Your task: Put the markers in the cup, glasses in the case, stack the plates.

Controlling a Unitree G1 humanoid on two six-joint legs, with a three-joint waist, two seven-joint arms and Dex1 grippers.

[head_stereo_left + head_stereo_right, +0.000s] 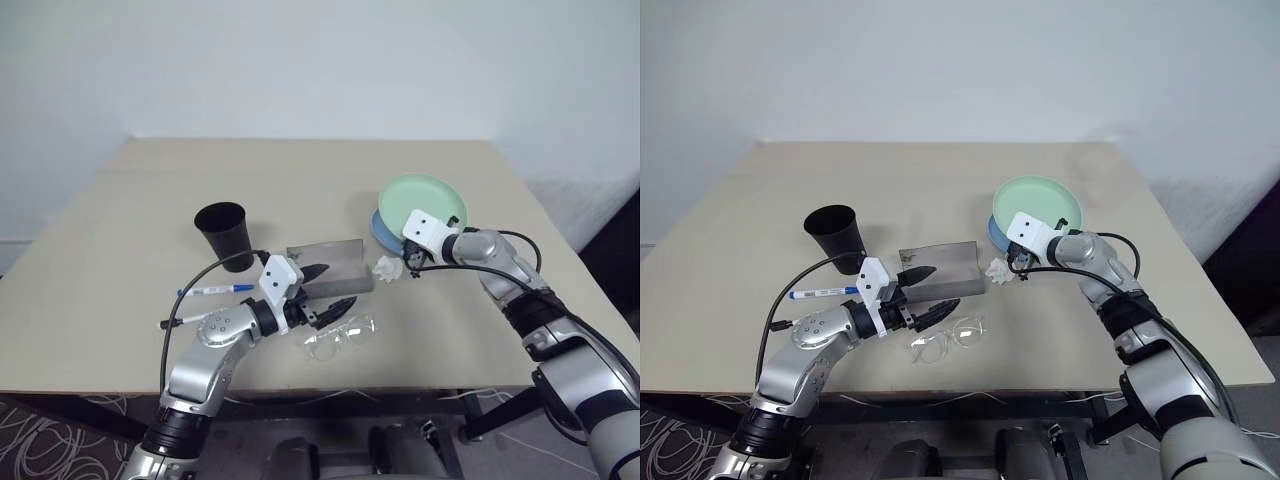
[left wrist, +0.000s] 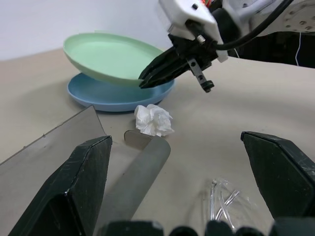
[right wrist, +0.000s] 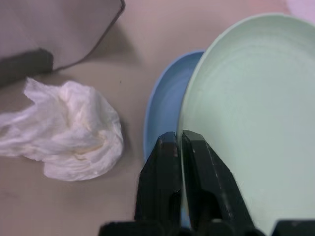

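The green plate rests tilted on the blue plate at the far right of the bench. The right end effector pinches the green plate's near rim, fingers nearly together. The left end effector, fingers wide apart, hovers between the case and the glasses.

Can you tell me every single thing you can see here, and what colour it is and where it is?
table: one, beige, under everything
cup: one, black, upright, left side
markers: two, white, lying in front of the cup
case: one, grey, lid open, middle
glasses: one, clear, near the front edge
paper wad: one, white, right of the case
green plate: one, tilted on the blue plate
blue plate: one, right side
left gripper: fingers open, by the case
right gripper: black fingers pinching the green plate's rim
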